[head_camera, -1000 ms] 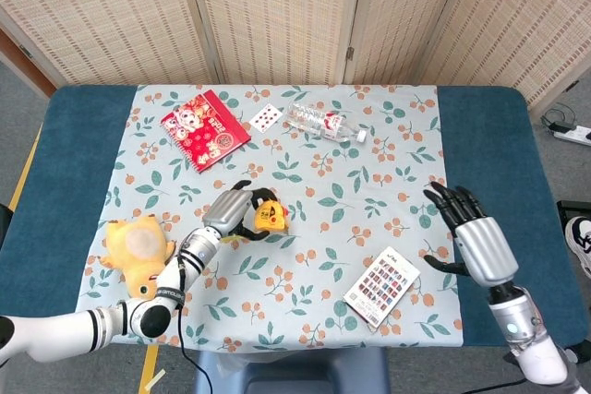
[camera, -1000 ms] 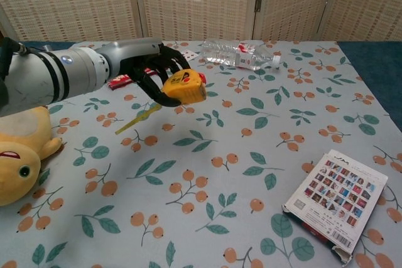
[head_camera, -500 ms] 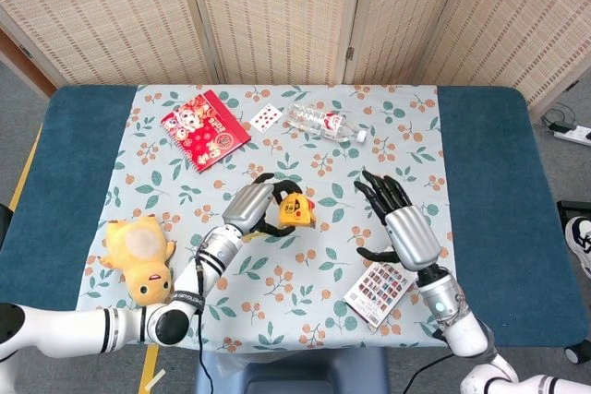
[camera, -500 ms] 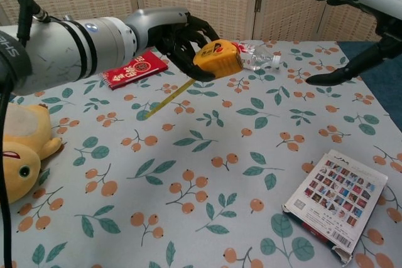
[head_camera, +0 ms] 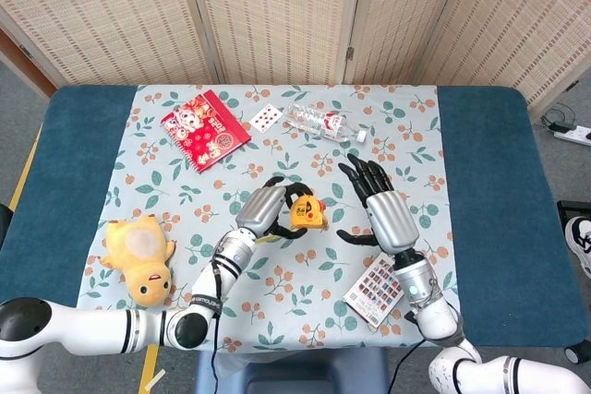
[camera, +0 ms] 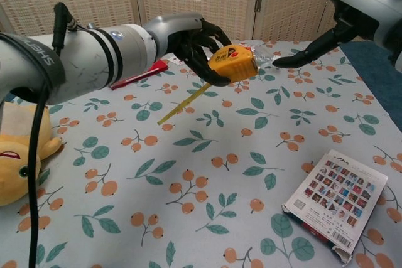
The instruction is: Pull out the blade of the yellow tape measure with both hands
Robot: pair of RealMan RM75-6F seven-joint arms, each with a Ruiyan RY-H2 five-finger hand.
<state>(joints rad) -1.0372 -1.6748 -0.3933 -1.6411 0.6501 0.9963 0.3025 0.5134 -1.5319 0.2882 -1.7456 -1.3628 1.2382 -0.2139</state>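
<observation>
Tape measure [head_camera: 307, 211] between left hand [head_camera: 273, 207] and right hand [head_camera: 377, 203], above table [head_camera: 480, 182].

"SHEN" on left arm [camera: 38, 61]

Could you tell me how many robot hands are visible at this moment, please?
2. The left hand holds the yellow tape measure raised above the table's middle; the right hand is beside it, fingers spread, holding nothing.

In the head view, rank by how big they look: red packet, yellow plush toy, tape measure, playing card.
1. Red packet; yellow plush toy looks about alike.
3. Tape measure.
4. Playing card.
</observation>
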